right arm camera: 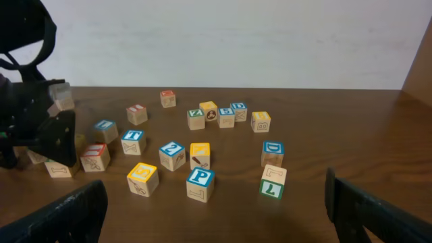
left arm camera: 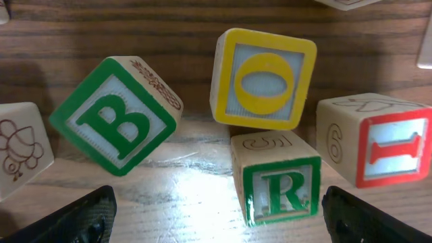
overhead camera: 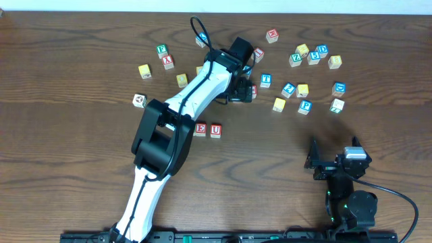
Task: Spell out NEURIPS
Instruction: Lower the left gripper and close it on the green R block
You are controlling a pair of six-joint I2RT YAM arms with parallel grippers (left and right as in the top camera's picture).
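The E cube and the U cube, both red-lettered, stand side by side at the table's middle. My left gripper is open and low over a cluster further back. In the left wrist view the green R cube sits between its fingers, nearer the right one. The red I cube is just right of it. The blue P cube and the yellow S cube lie to the right. My right gripper is open and empty at the front right. The N cube does not show.
A green B cube and a yellow O cube stand behind the R cube. An L cube, a T cube and several other cubes are scattered at the back right. An X cube is among a few cubes at the back left.
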